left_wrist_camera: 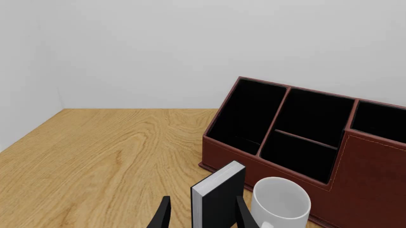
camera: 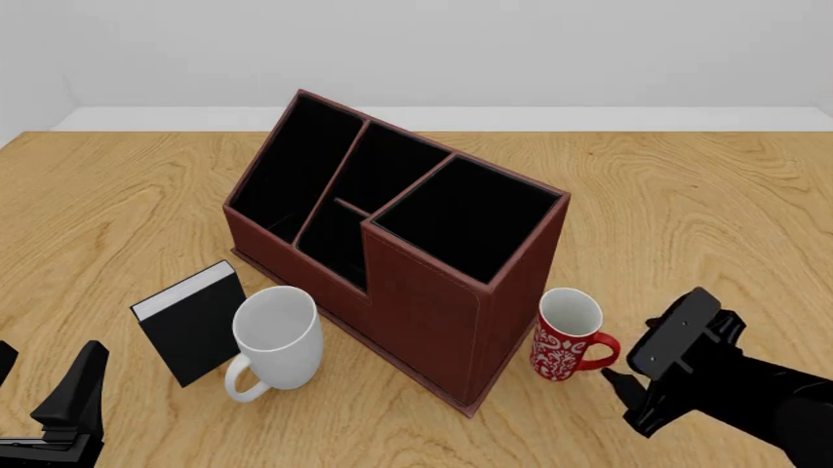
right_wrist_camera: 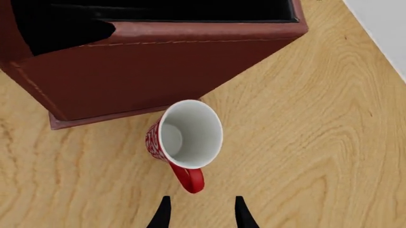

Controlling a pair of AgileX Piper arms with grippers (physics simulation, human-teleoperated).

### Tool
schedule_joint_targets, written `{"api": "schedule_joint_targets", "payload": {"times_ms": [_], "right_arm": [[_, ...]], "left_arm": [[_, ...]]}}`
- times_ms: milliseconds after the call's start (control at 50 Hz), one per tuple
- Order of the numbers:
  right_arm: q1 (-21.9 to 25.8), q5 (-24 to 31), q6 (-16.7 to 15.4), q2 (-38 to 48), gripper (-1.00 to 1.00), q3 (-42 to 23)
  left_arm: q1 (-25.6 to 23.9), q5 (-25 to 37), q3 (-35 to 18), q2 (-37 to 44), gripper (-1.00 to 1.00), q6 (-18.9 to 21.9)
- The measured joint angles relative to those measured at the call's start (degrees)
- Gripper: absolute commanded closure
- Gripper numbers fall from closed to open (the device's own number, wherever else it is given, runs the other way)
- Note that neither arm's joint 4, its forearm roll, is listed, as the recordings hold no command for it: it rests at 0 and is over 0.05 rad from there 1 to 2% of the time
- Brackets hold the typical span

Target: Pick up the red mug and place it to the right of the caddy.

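red mug (camera: 567,336): upright on the table (camera: 729,214), just beside the near right corner of the caddy (camera: 390,244), handle turned toward the right gripper (right_wrist_camera: 199,214). right gripper: just near-right of the mug, fingers parted, handle tip just ahead of them, nothing held. white mug (camera: 276,339): upright, near left of the caddy. black book (camera: 193,322): standing, touching the white mug's left side. left gripper (left_wrist_camera: 201,216): low at near left, fingers spread, empty.
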Motion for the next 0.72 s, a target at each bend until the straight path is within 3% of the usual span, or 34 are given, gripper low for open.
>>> {"api": "schedule_joint_targets", "payload": {"times_ms": [360, 540, 720], "right_arm": [[-3.8, 24.3, 2.6, -28.6, -1.0, -4.3], [-3.2, 37.9, 9.1, -44.8, -1.0, -8.2], [-3.5, 45.2, 18.0, -53.4, -1.0, -16.1]], "left_arm": [[0.0, 0.0, 0.0, 0.0, -1.0, 0.0], [0.0, 0.0, 0.0, 0.0, -1.0, 0.0], [0.0, 0.0, 0.0, 0.0, -1.0, 0.0]]}}
